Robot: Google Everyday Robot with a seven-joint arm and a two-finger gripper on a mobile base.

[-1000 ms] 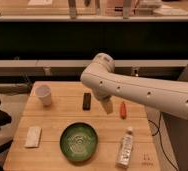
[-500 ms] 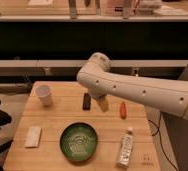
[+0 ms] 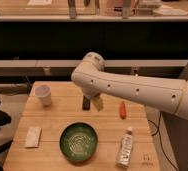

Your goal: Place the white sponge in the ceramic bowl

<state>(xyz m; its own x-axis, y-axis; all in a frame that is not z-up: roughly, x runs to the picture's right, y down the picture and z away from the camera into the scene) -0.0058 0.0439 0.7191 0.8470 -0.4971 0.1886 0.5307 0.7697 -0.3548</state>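
The white sponge [image 3: 33,136] lies flat near the table's front left corner. The ceramic bowl [image 3: 78,142], dark green with a paler patterned centre, sits at the front middle, to the right of the sponge. My white arm reaches in from the right over the back of the table. My gripper [image 3: 95,103] hangs down at the back middle, beyond the bowl and far from the sponge. It holds nothing that I can see.
A white paper cup [image 3: 43,94] stands at the back left. A small black object [image 3: 86,103] lies beside the gripper. An orange item [image 3: 122,109] lies to the right. A white bottle [image 3: 125,147] lies at the front right. The wooden table [image 3: 52,160] ends close in front.
My arm has swung to the left over the back of the table. The sponge, bowl, cup and bottle have not moved.
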